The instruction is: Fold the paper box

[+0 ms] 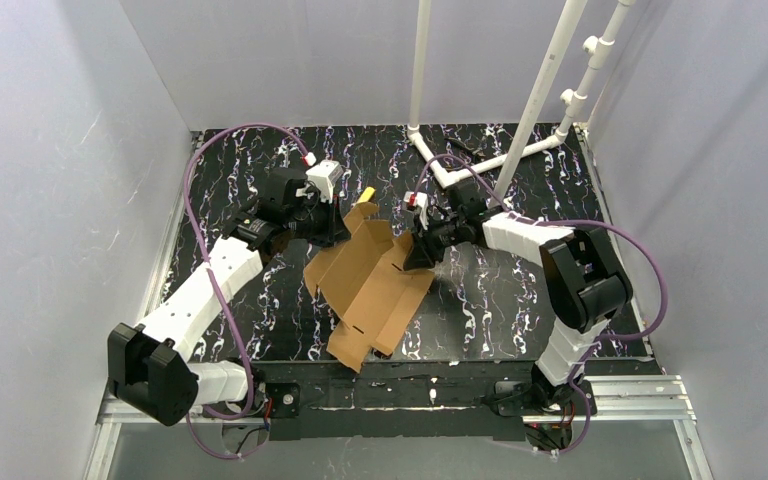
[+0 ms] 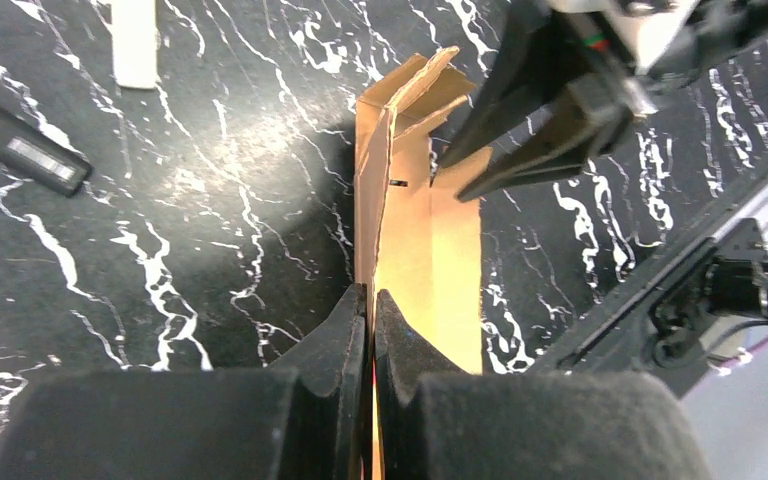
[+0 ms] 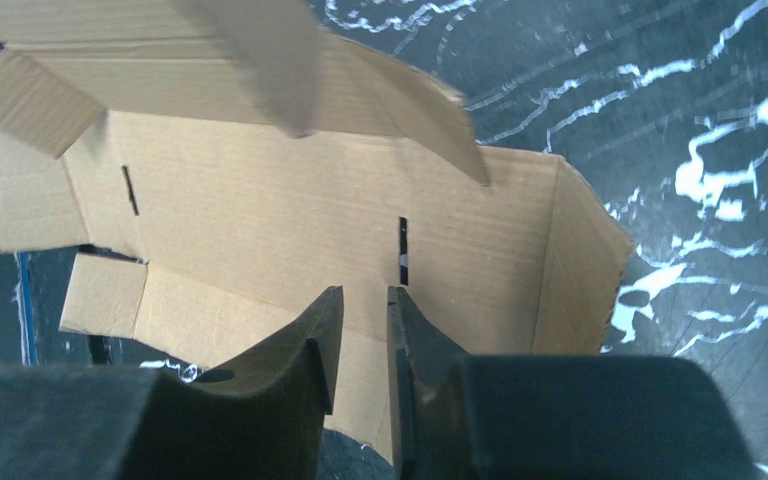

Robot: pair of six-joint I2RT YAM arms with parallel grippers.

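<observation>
Black tabletop [image 1: 520,300] veined with white like marble, boxed in by plain pale walls [image 1: 60,150]; a white plastic pipe frame [image 1: 540,90] stands at the far right corner. Near the middle of the table lies the brown corrugated cardboard sheet, die-cut with flaps and slots [image 1: 370,285], slanting from the near edge toward the far side and partly folded, with its long left side raised. Several flaps along its far end are raised. The left gripper [image 1: 330,225] sits at the sheet's far left edge. From its wrist camera the two black fingers [image 2: 345,330] are pressed together on a cardboard panel that stands upright and edge-on between them (only the thickness of the board separates the pads). The right gripper [image 1: 422,250] is at the sheet's right edge, facing the left one across the raised end. Its wrist view shows the fingers [image 3: 325,330] drawn close with a narrow slit left between them, over the near border of a slotted panel. They do not pinch any cardboard. A small yellow piece [image 1: 367,192] lies just beyond the sheet's far tip. A black bar-shaped object [image 2: 20,150] rests on the table, well apart from the cardboard.
</observation>
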